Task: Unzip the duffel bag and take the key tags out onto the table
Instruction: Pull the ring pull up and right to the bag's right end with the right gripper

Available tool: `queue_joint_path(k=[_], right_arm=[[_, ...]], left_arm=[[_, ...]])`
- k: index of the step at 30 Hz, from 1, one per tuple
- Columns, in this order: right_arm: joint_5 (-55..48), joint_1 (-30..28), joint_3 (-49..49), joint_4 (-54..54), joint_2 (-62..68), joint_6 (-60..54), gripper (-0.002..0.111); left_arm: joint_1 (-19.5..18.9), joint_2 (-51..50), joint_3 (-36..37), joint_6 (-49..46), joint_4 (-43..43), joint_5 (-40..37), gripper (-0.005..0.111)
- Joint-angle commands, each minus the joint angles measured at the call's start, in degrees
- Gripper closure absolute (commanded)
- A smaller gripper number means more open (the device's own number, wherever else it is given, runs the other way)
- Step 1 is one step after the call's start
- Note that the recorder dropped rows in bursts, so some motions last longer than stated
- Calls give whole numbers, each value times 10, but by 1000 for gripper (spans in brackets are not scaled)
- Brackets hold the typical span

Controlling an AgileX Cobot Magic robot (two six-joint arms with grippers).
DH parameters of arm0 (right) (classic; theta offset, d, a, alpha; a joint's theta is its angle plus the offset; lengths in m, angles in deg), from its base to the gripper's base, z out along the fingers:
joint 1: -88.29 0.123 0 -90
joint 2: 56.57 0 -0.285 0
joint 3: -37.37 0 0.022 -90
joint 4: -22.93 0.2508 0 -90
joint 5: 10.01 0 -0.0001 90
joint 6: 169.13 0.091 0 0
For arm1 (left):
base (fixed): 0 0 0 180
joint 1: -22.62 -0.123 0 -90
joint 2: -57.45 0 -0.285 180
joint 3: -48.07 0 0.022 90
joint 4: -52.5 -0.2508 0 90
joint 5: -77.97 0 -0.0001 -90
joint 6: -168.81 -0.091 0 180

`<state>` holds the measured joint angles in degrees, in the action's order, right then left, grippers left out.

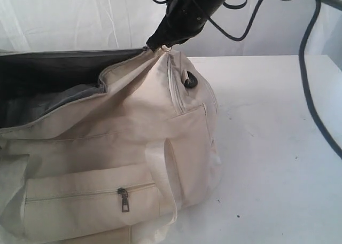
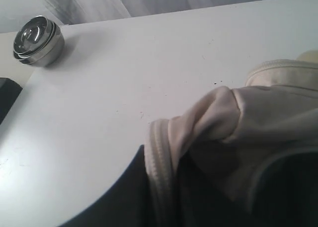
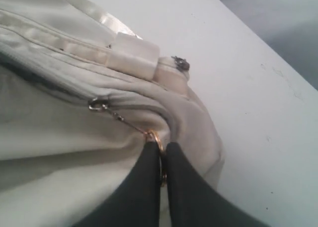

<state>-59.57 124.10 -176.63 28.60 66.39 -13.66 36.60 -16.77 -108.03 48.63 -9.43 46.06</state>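
The cream duffel bag (image 1: 133,137) lies on the white table (image 1: 267,148), its top zip open along most of its length and the grey lining (image 1: 48,94) showing. My right gripper (image 1: 165,44) is above the bag's end, shut on a small brass ring (image 3: 156,137). A thin link joins the ring to the zip slider (image 3: 97,104). In the left wrist view, my left gripper (image 2: 161,187) is shut on the bag's pale zip tape (image 2: 158,157) at the opening's rim. The key tags are hidden.
A round metal tin (image 2: 37,40) stands near the table's corner, beside a dark object (image 2: 7,95) off the edge. Black cables (image 1: 307,94) hang over the right side of the table. The bag's side pocket (image 1: 85,201) is zipped, with a dark pull (image 1: 124,199).
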Motion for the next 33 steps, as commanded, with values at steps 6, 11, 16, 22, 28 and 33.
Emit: queue_joint_path(k=[6, 11, 16, 22, 28, 33], right_arm=[[-115, -54, 4, -25, -76, 4, 108], [-115, -70, 4, -39, -97, 4, 108], [-106, -92, 5, -37, -99, 23, 108], [-73, -92, 6, 87, -99, 2, 108], [-73, -92, 6, 114, -98, -10, 108], [-73, -92, 6, 118, -98, -10, 108]], left_arm=[[-13, 19, -14, 4, -91, -32, 107], [-13, 18, -14, 4, -91, -35, 107], [-13, 18, -14, 4, -91, -19, 107], [-13, 18, -14, -2, -56, 106, 107], [-13, 18, -14, -18, -54, 189, 87], [-13, 18, -14, -30, -54, 189, 36]])
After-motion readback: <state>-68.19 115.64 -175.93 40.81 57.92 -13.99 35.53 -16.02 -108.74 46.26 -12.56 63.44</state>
